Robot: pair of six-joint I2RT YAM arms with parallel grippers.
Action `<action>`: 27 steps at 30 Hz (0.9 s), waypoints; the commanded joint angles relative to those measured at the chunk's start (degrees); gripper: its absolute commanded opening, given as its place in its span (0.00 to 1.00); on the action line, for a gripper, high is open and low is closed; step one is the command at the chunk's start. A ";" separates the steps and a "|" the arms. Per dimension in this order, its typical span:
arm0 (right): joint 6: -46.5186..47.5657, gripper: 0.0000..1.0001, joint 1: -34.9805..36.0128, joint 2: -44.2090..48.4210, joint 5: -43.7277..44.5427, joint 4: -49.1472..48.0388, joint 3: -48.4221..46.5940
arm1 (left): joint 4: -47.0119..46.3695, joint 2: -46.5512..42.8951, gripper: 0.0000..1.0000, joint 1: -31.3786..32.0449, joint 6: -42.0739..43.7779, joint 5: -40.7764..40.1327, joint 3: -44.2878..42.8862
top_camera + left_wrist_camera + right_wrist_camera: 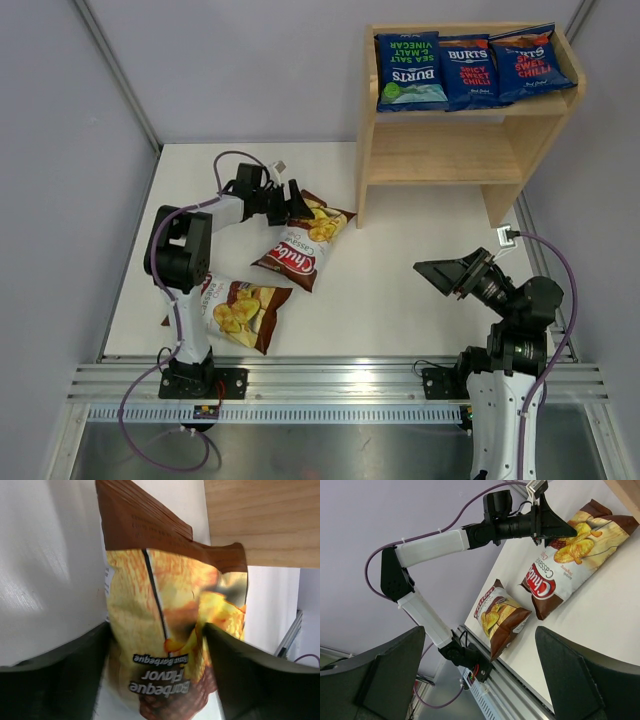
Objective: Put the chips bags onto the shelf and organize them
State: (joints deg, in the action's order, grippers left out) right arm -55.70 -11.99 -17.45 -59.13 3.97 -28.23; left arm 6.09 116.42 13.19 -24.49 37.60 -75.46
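Left claw (pixel 298 207): open astride Chuba bag (pixel 301 248).
Handling: I'd say light, slick, crushable; pinch seam.
Right claw (pixel 440 272): open, empty.

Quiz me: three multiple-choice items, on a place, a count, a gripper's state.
1. Where are the three blue Burts bags? A. shelf's top tier B. shelf's lower tier C. in a gripper
2. How many Chuba bags lie on the table? A. one B. two C. three
3. The right gripper is: A. open, empty B. shut on a bag C. shut, empty
Answers: A, they line the top tier; B, both lie left of the shelf; A, fingers wide apart, nothing between.
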 commanded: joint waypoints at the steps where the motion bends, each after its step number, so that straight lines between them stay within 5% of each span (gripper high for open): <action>1: 1.21 0.99 0.30 1.10 0.07 1.39 -0.77 | -11.61 -1.89 0.72 -0.01 -5.65 0.72 4.61; 7: 1.74 0.99 0.30 1.46 0.77 2.71 -1.13 | -19.60 -6.46 0.35 -0.01 -11.10 -8.59 14.01; 8: 1.56 0.99 0.30 1.54 0.86 2.54 -0.87 | -20.49 -8.38 0.23 -0.01 -13.11 -10.86 15.42; 15: 0.24 0.99 0.30 1.46 0.42 0.17 2.30 | -30.34 -20.67 0.00 0.26 -25.59 -18.96 26.14; 23: -8.36 0.99 1.52 -3.80 1.30 -18.27 11.34 | -31.23 -45.90 0.00 4.64 -38.86 -36.70 38.96; 27: -8.82 0.99 10.47 -10.21 8.91 -28.30 12.85 | -21.77 -62.86 0.00 8.95 -46.16 -48.57 42.59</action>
State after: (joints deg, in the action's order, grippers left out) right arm -62.50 -6.98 -23.81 -56.21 -10.98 -15.03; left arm -17.50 62.50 19.90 -62.06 1.50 -34.24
